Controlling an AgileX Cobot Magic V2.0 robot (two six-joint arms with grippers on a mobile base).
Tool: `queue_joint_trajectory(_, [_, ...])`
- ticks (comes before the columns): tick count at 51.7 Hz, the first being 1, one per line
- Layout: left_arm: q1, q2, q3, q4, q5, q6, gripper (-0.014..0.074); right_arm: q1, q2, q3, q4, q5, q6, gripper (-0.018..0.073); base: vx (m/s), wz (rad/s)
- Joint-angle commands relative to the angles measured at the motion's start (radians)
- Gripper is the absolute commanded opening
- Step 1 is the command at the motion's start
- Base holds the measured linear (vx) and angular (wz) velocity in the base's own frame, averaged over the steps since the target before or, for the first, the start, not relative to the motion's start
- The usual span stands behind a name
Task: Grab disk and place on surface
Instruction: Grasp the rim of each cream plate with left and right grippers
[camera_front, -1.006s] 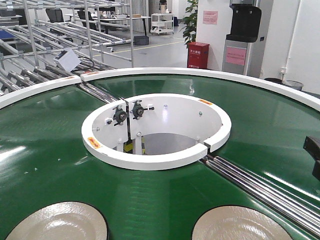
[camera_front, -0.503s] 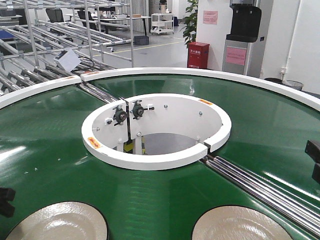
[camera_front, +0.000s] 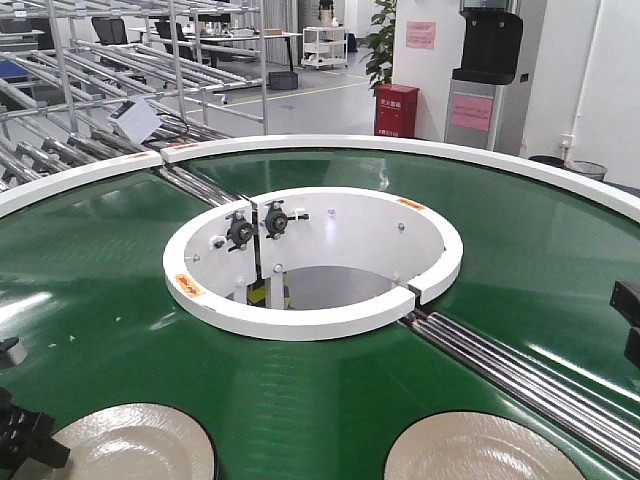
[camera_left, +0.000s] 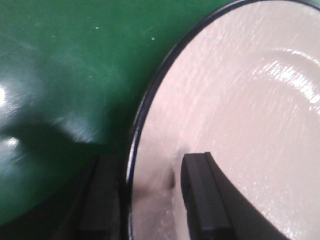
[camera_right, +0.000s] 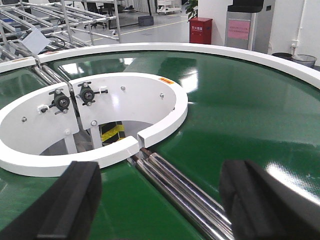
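You see the green ring-shaped conveyor belt (camera_front: 100, 280) fill the front view. The white round inner wall (camera_front: 310, 322) stands at its centre, and a band of bright steel rollers (camera_front: 520, 375) runs from the gap in that wall toward lower right. Two cream round disks with dark rims lie flat on the belt at the near edge: the left disk (camera_front: 130, 445) and the right disk (camera_front: 470, 450). Your left gripper (camera_left: 150, 200) straddles the left disk's rim, jaws apart, with one black finger (camera_left: 102, 200) over the belt and the other over the disk face. Contact cannot be told. Your right gripper (camera_right: 167, 210) hangs above the rollers, jaws wide apart.
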Motion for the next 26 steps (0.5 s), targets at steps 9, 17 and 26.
queue_joint_trajectory(9, [-0.005, 0.030, -0.028, -0.159, 0.158, 0.025, 0.0296, 0.000, -0.008, -0.033, -0.012, -0.094, -0.005, 0.0535, 0.00, 0.00])
queue_joint_trajectory(17, [-0.005, 0.043, -0.028, -0.186, 0.199, 0.040, 0.0132, 0.000, -0.008, -0.033, -0.011, -0.107, -0.005, 0.0535, 0.00, 0.00])
queue_joint_trajectory(26, [-0.005, 0.043, -0.028, -0.232, 0.219, 0.049, -0.0010, 0.000, -0.008, -0.033, -0.011, -0.107, -0.005, 0.0535, 0.00, 0.00])
